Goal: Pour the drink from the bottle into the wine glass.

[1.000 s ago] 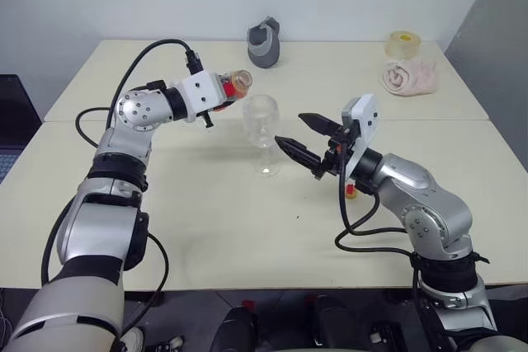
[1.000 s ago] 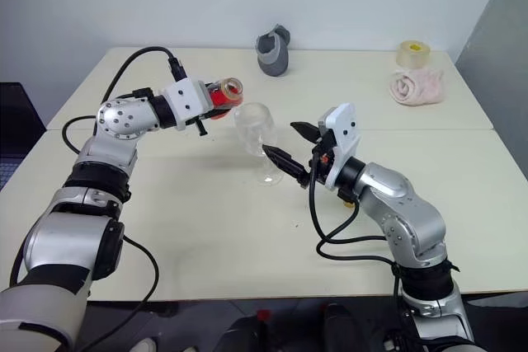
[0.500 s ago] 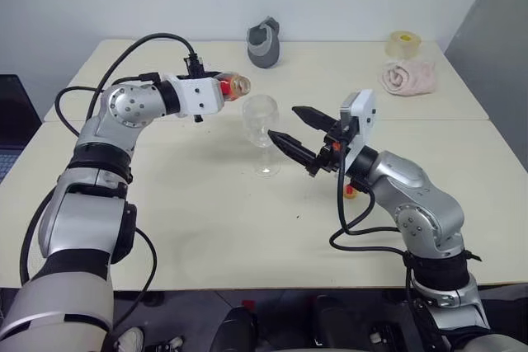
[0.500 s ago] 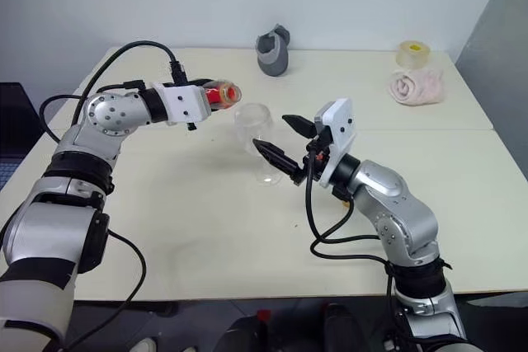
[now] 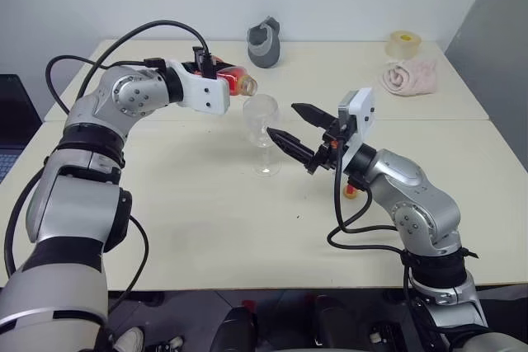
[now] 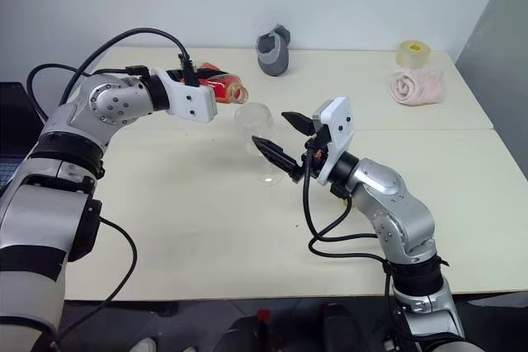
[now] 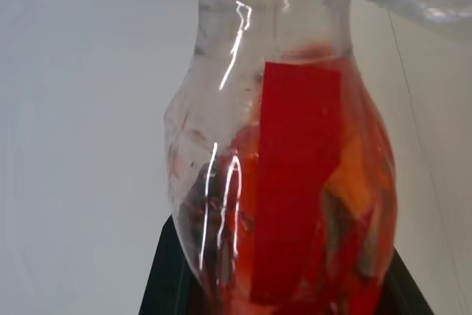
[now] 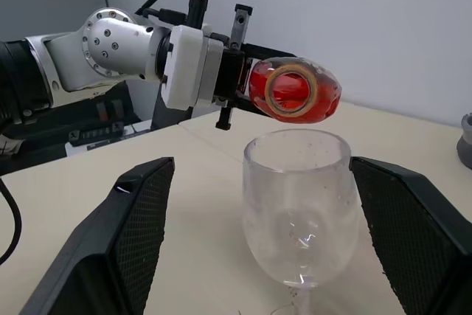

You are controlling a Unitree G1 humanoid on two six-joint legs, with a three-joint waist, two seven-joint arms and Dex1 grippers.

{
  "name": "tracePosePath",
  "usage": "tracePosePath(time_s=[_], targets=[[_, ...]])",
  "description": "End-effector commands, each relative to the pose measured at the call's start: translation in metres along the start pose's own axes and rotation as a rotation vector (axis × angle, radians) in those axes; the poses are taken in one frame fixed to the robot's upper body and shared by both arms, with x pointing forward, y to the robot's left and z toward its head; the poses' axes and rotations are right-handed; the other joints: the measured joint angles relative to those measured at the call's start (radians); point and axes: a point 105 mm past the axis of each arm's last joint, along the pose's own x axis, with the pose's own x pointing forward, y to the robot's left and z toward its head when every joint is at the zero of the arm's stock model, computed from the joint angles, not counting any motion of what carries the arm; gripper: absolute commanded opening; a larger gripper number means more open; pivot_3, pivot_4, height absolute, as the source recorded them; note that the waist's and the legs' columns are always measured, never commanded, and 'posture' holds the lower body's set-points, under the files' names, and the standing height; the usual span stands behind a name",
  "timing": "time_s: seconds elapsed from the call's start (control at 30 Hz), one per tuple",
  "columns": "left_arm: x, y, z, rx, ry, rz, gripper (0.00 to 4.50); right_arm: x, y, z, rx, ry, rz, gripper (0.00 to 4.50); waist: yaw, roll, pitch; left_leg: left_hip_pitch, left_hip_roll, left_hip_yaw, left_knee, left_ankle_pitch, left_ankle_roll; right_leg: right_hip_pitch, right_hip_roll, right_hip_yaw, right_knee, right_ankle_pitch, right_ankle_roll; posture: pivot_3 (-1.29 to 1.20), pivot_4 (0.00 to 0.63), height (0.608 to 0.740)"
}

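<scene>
My left gripper (image 5: 224, 80) is shut on the bottle (image 5: 239, 82), which lies almost level with its open, yellow-rimmed mouth (image 8: 289, 91) just above and behind the rim of the wine glass (image 5: 262, 121). The red drink (image 7: 295, 204) is inside the bottle. The glass (image 8: 299, 212) stands upright on the table and looks empty, and no stream shows. My right gripper (image 5: 285, 121) is open, with one finger (image 8: 140, 226) on each side of the bowl and neither touching it.
A small red and yellow piece (image 5: 351, 191) lies on the table (image 5: 206, 220) under my right forearm. At the back stand a grey object (image 5: 264, 43), a tape roll (image 5: 402, 43) and a pink towel (image 5: 410, 77). A dark laptop (image 5: 12, 121) sits at the left edge.
My left arm has lifted a little and rolled its wrist, tipping the bottle's mouth closer to the glass rim. The right gripper has moved slightly up and toward the glass, and the glass has stayed put.
</scene>
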Motion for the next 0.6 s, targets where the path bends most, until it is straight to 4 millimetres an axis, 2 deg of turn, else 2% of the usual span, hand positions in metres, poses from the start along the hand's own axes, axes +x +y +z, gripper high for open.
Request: tracePosePath(time_s=[0.03, 0.6], targets=[[-0.008, 0.025, 0.001, 0.064, 0.006, 0.064, 0.96, 0.001, 0.004, 0.012, -0.030, -0.047, 0.021, 4.06, 0.000, 0.000, 0.000, 0.000, 0.000, 0.000, 0.000, 0.000, 0.000, 0.000, 0.000, 0.000, 0.000, 0.000, 0.000, 0.00, 0.150, 0.740], [-0.008, 0.038, 0.002, 0.136, 0.018, 0.072, 0.96, 0.003, 0.001, 0.012, -0.031, -0.058, 0.007, 4.06, -0.002, 0.000, 0.000, 0.000, 0.000, 0.000, 0.000, 0.000, 0.000, 0.000, 0.000, 0.000, 0.000, 0.000, 0.000, 0.00, 0.150, 0.740]])
